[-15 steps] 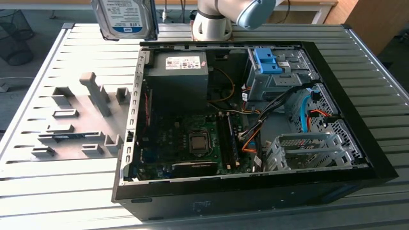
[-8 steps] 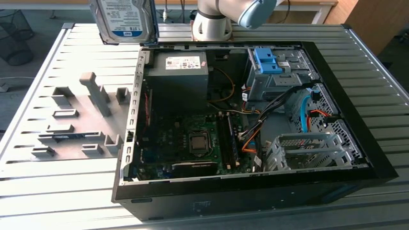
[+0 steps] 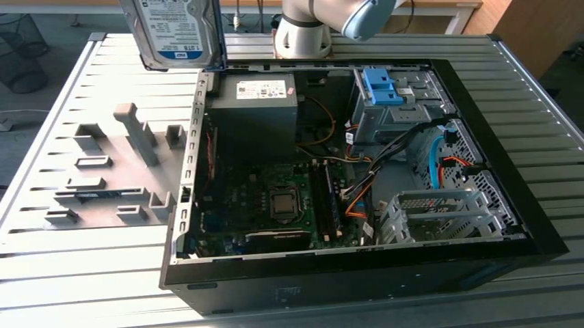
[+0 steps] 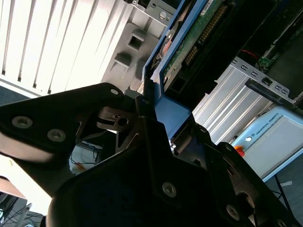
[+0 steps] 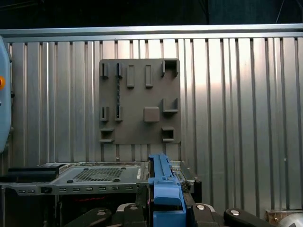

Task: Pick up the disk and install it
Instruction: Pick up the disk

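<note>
Ribbed metal table (image 3: 82,273) with grey fixture plate (image 3: 105,171) and computer case (image 3: 365,280) (side open).

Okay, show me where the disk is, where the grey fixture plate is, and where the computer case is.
the disk (image 3: 176,27): exterior view, on the white part of its label.
the grey fixture plate (image 5: 137,127): first wrist view, on a bare flat patch.
the computer case (image 3: 365,277): exterior view, on its black wall nearest the camera.

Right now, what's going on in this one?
The arm's gripper is shut on the blue bracket of the disk and holds it up in the air, clear of the table. The open computer case lies on the table, and the disk is not yet in it. A grey fixture plate sits beside the case.
</note>
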`<state>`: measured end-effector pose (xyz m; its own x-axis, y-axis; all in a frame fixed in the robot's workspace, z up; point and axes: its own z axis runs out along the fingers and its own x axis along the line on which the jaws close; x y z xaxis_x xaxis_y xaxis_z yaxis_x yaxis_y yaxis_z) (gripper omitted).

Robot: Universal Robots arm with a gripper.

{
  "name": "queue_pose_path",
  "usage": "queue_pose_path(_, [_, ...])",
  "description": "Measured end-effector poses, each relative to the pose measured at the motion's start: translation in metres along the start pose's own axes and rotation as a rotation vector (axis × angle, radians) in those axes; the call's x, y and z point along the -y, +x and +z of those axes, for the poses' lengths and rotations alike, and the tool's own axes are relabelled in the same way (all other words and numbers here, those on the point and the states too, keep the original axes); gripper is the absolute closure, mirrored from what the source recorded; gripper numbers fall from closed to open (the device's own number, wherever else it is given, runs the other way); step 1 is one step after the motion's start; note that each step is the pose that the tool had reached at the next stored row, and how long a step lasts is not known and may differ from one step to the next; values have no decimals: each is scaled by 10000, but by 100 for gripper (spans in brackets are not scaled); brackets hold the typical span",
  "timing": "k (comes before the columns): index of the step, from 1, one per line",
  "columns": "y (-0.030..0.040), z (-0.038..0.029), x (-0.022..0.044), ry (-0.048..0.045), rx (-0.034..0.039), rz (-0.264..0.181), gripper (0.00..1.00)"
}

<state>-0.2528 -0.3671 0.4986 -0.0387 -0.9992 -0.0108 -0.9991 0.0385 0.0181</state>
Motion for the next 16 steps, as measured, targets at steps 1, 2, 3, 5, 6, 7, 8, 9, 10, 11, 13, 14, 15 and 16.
queue_pose_path(1, [7, 0, 1, 2, -1, 1, 63])
queue_pose_path(2, [10, 0, 3, 1, -2, 0, 63])
queue_pose_path(3, [10, 0, 10, 0, -3, 1, 63])
queue_pose_path(5, [10, -1, 40, 0, -3, 1, 63])
queue_pose_path(6, [10, -1, 61, 1, -2, 1, 63])
queue_pose_path(7, [9, -1, 82, 1, -2, 1, 63])
queue_pose_path(8, [8, -2, 104, 1, -2, 2, 63])
queue_pose_path(9, [7, -2, 126, 0, -3, 1, 63])
queue_pose_path(10, [7, -3, 148, 0, -3, 1, 63])
queue_pose_path(11, [6, -3, 172, 1, -2, 1, 63])
queue_pose_path(13, [4, -4, 220, 0, -3, 1, 63])
queue_pose_path(14, [3, -4, 246, 1, -2, 1, 63])
queue_pose_path(15, [2, -4, 270, 1, -2, 1, 63])
queue_pose_path(16, [1, -5, 293, 1, -2, 1, 63])
